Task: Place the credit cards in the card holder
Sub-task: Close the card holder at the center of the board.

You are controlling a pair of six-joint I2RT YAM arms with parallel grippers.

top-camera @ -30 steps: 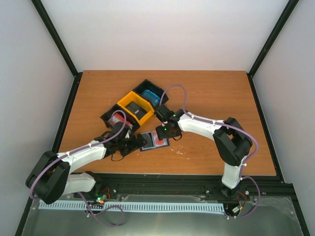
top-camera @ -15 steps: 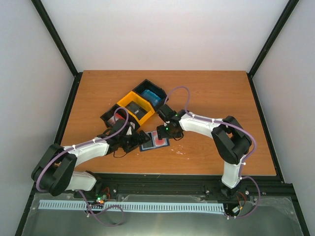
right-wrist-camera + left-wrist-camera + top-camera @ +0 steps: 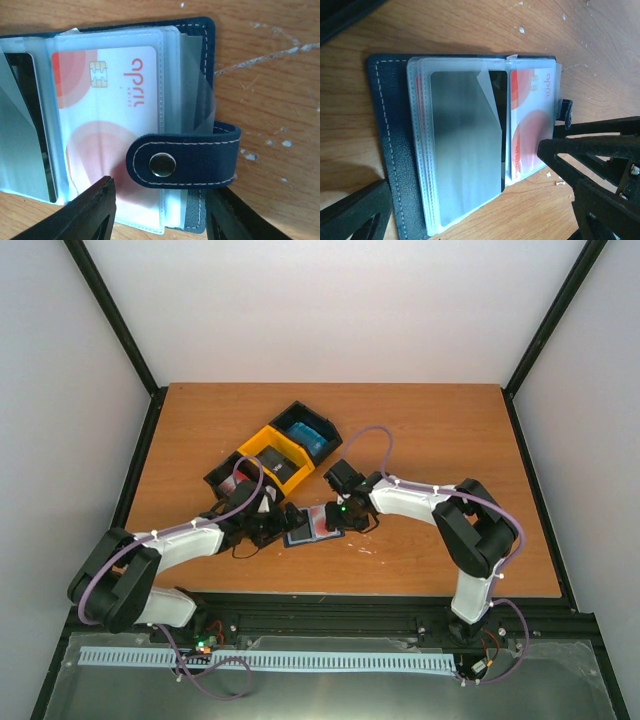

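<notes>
- Both arms have closed in on the card holder (image 3: 305, 535), which lies open on the worktop (image 3: 430, 440) near the front edge.
- The left tool (image 3: 281, 521) gapes wide and the right tool (image 3: 334, 517) is half closed, both gripping nothing.
- A red credit card (image 3: 105, 100) sits in the holder's right sleeve.
- The bin (image 3: 275, 455) stands beyond.

The dark blue folding card holder (image 3: 312, 529) lies open on the brown wooden desk (image 3: 420, 430), close to the front edge. A red credit card with pale marks (image 3: 100, 100) sits in a clear sleeve on the holder's 3 o'clock half. The little closing tab (image 3: 182, 162) lies across that card. The left gripper (image 3: 283, 521) is at the holder's 9 o'clock and the right gripper (image 3: 336, 521) is at its 3 o'clock. The black-and-yellow three-part bin (image 3: 256, 440) stands behind the holder, at 11 o'clock.
</notes>
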